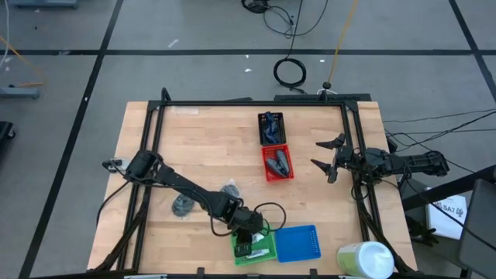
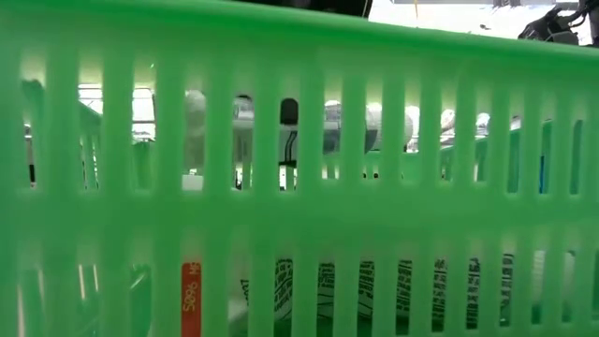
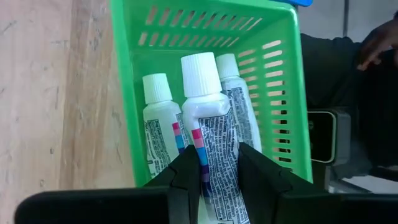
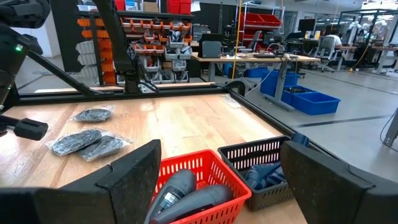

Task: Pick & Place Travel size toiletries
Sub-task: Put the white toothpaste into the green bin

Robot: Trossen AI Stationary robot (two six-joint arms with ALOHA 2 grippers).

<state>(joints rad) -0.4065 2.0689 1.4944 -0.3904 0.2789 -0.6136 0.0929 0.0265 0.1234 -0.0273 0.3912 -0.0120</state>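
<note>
Baskets crowd us: green basket [image 3: 130, 93] holds two white tubes [image 3: 160, 124]; our left gripper [image 3: 214, 171] clamps a third tube [image 3: 208, 118] above; right gripper [image 1: 329, 159] waits spread.

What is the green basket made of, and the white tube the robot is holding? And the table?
The green basket looks like smooth moulded plastic: thin slotted walls that let light through. The white tube, pinched by the left gripper, seems to be soft plastic with a hard ribbed cap; its shoulder is creased. The table looks like pale wood, showing plank lines and grain.
</note>
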